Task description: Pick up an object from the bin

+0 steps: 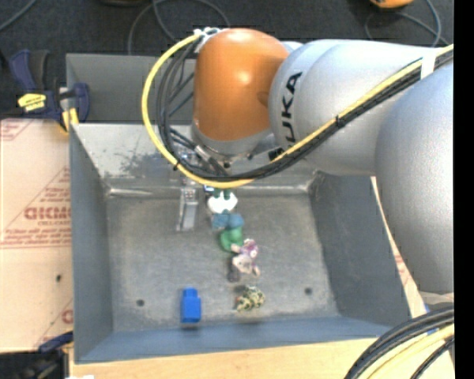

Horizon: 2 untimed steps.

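At the front of the grey metal bin (87, 235) lies a small blue plastic block (190, 305), beside it a speckled green-brown lump (249, 298). Behind them come a pink-white toy figure (246, 257), a round green piece (231, 239) and a small white piece (221, 204). The jaws hang just beside this white piece, near the far wall; spread or pressed together, I cannot tell.

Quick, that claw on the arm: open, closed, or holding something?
Gripper: cannot be told; it hangs beside a small white thing at the back of the bin.
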Available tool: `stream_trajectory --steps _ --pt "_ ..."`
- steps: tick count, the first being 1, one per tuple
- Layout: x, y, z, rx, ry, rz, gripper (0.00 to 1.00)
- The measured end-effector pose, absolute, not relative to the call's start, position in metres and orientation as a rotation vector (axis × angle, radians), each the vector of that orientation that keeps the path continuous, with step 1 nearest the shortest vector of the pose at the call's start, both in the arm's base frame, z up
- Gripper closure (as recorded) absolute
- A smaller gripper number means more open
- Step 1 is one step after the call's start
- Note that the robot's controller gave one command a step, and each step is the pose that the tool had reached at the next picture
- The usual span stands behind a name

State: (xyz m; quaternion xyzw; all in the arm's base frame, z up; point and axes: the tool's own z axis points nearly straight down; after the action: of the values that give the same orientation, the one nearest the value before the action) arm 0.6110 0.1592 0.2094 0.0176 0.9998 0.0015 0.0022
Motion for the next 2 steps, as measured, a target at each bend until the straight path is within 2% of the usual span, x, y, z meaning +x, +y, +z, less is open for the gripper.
stream_trajectory --steps 1,2 --pt "0.624 0.138 0.187 0.153 3.134 0.004 0.0" --pt "0.624 0.122 0.178 -0.178 3.133 0.0 0.0"
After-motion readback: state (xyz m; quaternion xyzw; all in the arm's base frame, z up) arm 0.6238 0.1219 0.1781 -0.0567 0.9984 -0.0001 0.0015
